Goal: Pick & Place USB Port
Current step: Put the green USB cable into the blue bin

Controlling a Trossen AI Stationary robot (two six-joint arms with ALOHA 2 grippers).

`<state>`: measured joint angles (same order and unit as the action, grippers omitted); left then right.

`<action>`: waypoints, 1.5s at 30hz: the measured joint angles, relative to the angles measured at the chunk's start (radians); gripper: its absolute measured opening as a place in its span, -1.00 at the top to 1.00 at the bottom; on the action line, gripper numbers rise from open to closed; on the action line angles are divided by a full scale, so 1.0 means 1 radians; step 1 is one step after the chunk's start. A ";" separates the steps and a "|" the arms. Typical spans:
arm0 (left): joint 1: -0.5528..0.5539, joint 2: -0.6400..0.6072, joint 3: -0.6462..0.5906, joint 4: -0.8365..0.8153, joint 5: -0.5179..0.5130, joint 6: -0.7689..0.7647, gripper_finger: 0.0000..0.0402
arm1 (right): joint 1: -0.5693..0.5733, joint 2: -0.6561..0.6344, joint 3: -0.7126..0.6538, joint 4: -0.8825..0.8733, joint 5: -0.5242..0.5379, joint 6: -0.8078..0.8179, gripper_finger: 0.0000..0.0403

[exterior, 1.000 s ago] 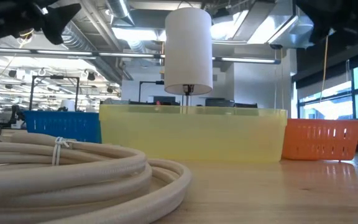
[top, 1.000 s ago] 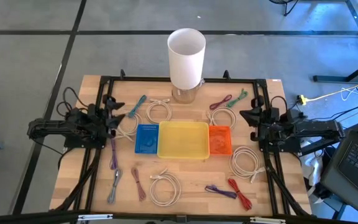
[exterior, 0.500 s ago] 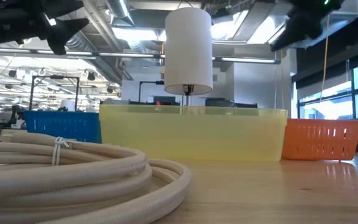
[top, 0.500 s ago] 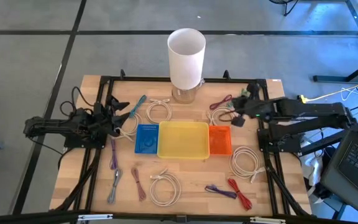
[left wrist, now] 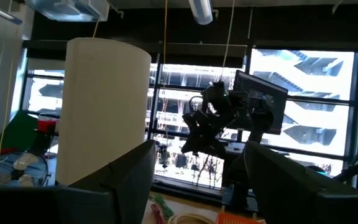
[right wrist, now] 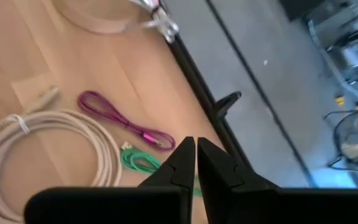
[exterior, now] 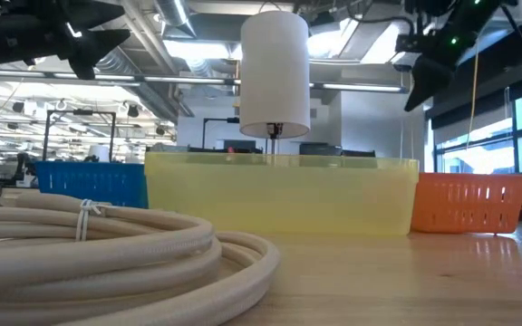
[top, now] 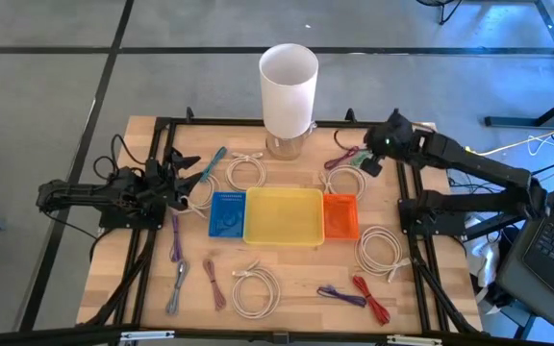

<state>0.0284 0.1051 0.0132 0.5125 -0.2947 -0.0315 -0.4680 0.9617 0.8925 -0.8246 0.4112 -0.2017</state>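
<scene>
While hanging in the air over the back right corner of the desk (top: 301,279), cannot grab anything yet with the right gripper (top: 373,160): pinched shut, nothing inside.

Right below it, flat on the wood: a pink cable (right wrist: 123,121), a green cable (right wrist: 143,163) just beside that, and a big white coil (right wrist: 48,149) near both. Hard to tell which one to pick, most likely the pink one.

Easy to go wrong from here. Coming down shut like this? Would only poke the pink cable and push it away. Must open first. Opening too wide? Could scoop up the green cable too, or snag the white coil. Pinching only a thin, bendy bit? Might slip out and drop on the way to the orange bin (top: 340,216). Also, watch out for the black bar (right wrist: 191,59) along the desk edge, so close that a bump looks easy.

On the other side, by the blue bin (top: 226,213), just the left gripper (top: 188,178), waiting with fingers spread wide and holding nothing.
</scene>
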 joint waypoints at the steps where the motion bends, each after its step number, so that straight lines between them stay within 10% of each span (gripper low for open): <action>1: 0.000 0.000 0.000 0.000 0.000 0.000 -0.19 | -0.040 0.005 0.000 0.001 -0.035 -0.017 0.90; 10: 0.000 0.000 0.000 0.000 0.000 0.000 -0.19 | -0.289 0.171 0.000 -0.015 -0.303 -0.170 0.90; 37: 0.000 0.000 0.000 0.000 0.000 0.000 -0.19 | -0.400 0.670 -0.001 0.058 -0.282 -0.551 0.89; 45: 0.000 0.000 0.001 0.000 0.000 0.000 -0.19 | -0.400 0.685 0.022 0.058 -0.249 -0.614 0.42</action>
<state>0.0281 0.1055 0.0139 0.5121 -0.2943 -0.0311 -0.8677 1.6470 0.9148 -0.7671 0.1619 -0.8162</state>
